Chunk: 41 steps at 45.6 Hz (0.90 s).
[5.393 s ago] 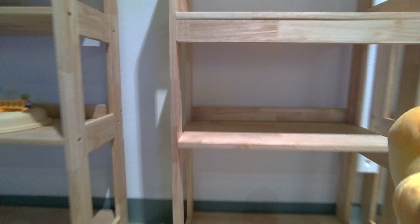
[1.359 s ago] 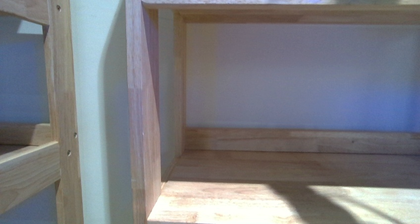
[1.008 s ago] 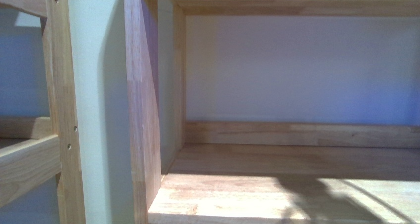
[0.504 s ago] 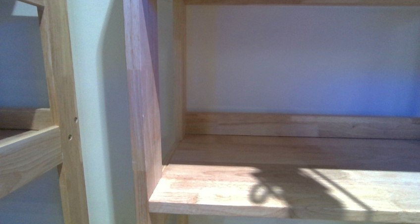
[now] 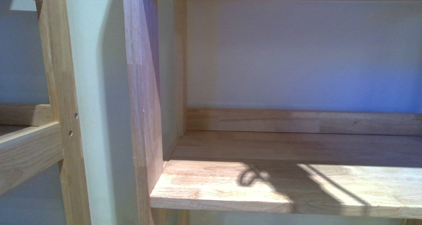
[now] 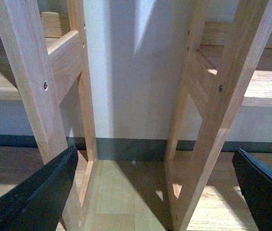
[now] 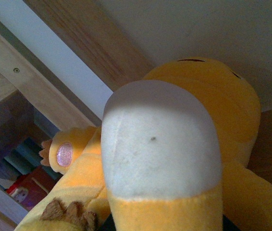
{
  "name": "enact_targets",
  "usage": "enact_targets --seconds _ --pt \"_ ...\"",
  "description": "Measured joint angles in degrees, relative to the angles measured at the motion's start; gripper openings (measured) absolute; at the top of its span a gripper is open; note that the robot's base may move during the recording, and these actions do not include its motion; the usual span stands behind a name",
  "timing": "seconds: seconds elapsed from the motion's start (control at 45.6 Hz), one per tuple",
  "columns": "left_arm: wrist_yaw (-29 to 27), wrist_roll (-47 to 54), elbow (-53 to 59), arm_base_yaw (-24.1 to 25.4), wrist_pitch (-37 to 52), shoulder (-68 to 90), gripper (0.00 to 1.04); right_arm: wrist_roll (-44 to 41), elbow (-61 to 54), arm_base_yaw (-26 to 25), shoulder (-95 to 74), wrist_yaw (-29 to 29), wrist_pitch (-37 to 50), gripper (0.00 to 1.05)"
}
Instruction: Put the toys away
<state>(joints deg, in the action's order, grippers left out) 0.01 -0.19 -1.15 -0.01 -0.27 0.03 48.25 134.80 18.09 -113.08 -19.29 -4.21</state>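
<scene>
The orange-yellow plush animal [image 7: 208, 120] fills the right wrist view, a broad pale patch of it facing the camera and a small paw with a round pink pad [image 7: 65, 155] off to one side. My right gripper is shut on the plush animal, and the toy hides its fingers. The plush and both arms are out of the front view. My left gripper [image 6: 153, 185] is open with nothing in it. Its dark fingers [image 6: 40, 192] frame the wooden legs [image 6: 213, 120] of the shelving above a wooden floor.
A wooden shelf board [image 5: 288, 180] lies straight ahead in the front view, bare, with a back rail [image 5: 303, 121] and shadows across it. A thick upright [image 5: 144, 100] bounds it on the left. A second shelving frame [image 5: 54, 105] stands further left. Colourful items [image 7: 18, 185] show beneath a frame.
Over the last second the shelf board has slid higher in the front view and its front edge has come into sight. The looped shadow on it has moved left. Earlier the plush showed at the right edge.
</scene>
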Motion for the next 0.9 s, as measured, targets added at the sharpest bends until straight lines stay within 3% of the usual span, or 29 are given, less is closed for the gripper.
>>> enact_targets --seconds 0.636,0.899 --pt "0.0 0.0 0.0 0.0 0.0 0.0 0.99 -0.92 14.03 1.57 -9.42 1.62 -4.87 0.08" --pt "0.0 0.0 0.0 0.0 0.0 0.0 0.99 -1.07 14.71 3.04 -10.16 2.4 -4.28 0.08"
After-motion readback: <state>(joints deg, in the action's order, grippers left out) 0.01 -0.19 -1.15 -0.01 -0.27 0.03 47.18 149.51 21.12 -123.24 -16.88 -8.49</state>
